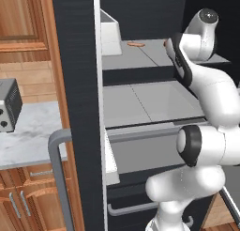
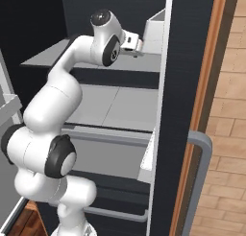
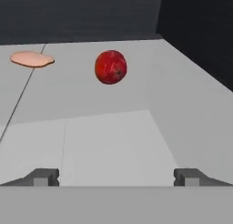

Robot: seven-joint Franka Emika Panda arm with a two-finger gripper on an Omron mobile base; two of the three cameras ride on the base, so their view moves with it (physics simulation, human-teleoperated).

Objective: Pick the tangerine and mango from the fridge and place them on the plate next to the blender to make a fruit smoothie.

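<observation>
Grey fridge shelf (image 3: 109, 141), mango (image 3: 110, 67) well ahead of wide-open hand (image 3: 116, 176), untouched

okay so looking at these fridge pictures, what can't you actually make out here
- Tangerine: no plain orange round fruit can be made out on the fridge shelves.
- Mango: in the left base view the arm covers its spot.
- Gripper: in the right base view, the open fingers are hidden behind the wrist.
- Orange strip: too small in the left base view to identify.
</observation>
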